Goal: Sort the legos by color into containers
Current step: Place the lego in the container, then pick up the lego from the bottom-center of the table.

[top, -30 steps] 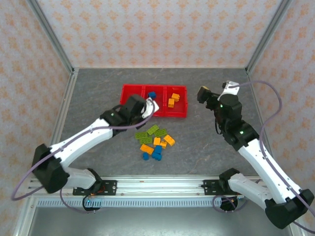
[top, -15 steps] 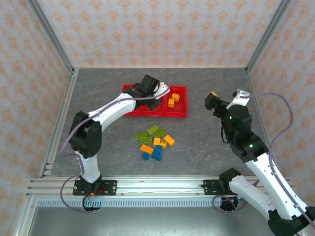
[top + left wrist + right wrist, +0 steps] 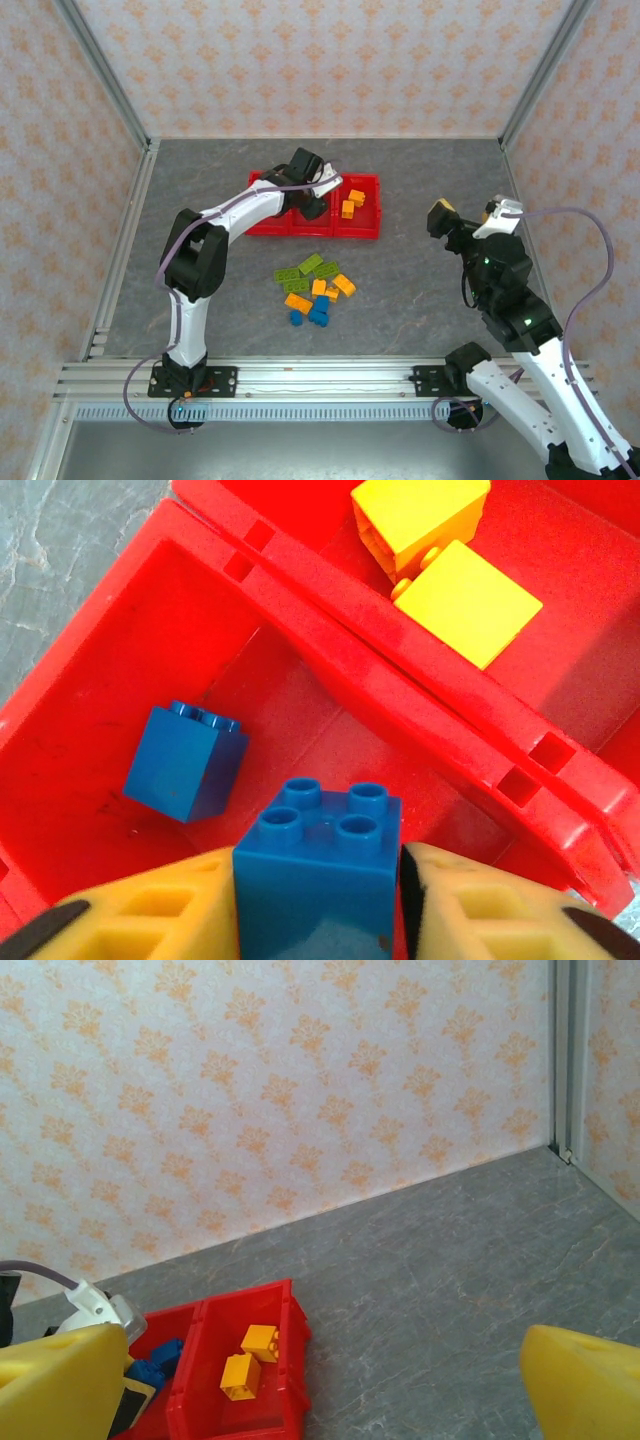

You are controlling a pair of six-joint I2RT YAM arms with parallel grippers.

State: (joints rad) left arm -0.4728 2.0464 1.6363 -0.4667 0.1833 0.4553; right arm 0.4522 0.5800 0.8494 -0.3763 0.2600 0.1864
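1. fingers (image 3: pixel 150 920) of the left gripper (image 3: pixel 322 188) pinch one blue brick (image 3: pixel 318 900) from both sides, over the middle compartment of the three-bin red tray (image 3: pixel 400 700).
2. its four studs point up, away from the bin floor; its footprint is square.
3. a second blue brick (image 3: pixel 187 762) lies beyond-left of those fingertips in the same compartment, studs tipped sideways.
4. two orange-yellow bricks (image 3: pixel 440 550) sit beyond-right, in the next compartment.
5. the right gripper (image 3: pixel 322 1375) has its fingers spread wide and empty, well to the right of the tray.
6. loose legos (image 3: pixel 315 288) lie on the table, behind the left fingers.

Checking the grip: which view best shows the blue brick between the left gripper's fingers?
Left wrist: the blue brick sits close-up between the left gripper's fingers, studs clear, above a red bin. Top external: the gripper covers it. Right wrist: small distant blue patches.
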